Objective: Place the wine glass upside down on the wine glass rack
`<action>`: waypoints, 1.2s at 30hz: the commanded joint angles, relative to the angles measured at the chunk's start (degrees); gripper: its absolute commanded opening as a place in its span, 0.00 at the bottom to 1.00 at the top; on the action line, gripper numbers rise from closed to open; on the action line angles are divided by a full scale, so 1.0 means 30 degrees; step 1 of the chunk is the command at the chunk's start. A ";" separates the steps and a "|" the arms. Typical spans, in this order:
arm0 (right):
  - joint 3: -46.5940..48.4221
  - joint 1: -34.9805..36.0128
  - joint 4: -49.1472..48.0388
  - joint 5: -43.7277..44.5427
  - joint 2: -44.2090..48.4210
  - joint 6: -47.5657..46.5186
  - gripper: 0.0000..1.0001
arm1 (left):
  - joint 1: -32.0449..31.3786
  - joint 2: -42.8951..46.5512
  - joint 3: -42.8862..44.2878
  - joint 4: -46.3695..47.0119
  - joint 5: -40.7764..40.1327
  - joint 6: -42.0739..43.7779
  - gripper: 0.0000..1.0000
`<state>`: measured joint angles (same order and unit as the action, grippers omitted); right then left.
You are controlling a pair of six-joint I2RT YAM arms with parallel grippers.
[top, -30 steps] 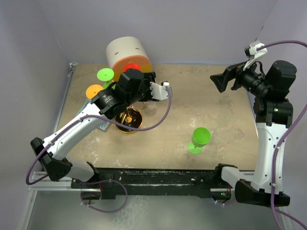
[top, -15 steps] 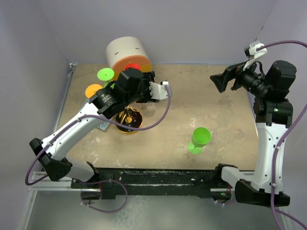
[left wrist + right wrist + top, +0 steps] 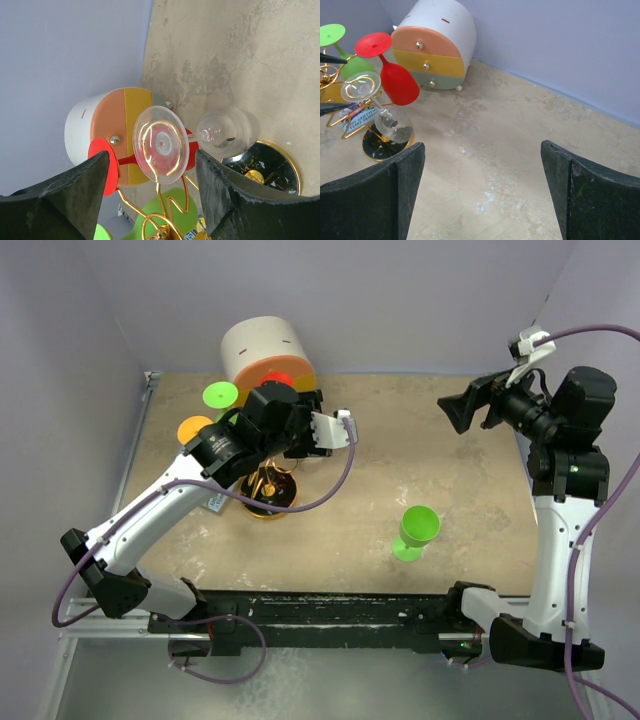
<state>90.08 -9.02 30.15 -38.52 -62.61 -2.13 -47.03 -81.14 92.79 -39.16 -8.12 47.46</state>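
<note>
Clear and stemmed, the transparent wine glass (image 3: 225, 132) hangs bowl-down on the gold wire rack with a round black base (image 3: 265, 162). Its foot seems caught on a ring loop so that the rack alone carries it, and the left gripper (image 3: 150, 160) flanks that foot with fingers apart and touching nothing, which reads as a letting-go stance. The right gripper (image 3: 482, 150) hovers well apart, spread wide and empty, probably kept out of the way above the mottled beige tabletop (image 3: 420, 460), where a green plastic wine glass (image 3: 415, 530) stands upright, boxed in by plain lilac walls (image 3: 400, 300).
</note>
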 commanded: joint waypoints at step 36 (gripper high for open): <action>-0.3332 -0.0067 0.7238 0.9924 0.1552 -0.6096 0.91 | 0.4693 0.4395 0.3384 -0.2007 0.5521 -0.6213 0.94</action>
<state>81.60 -9.06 50.72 -13.65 -58.43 -22.41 -33.76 -68.18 101.03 -47.94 10.31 30.52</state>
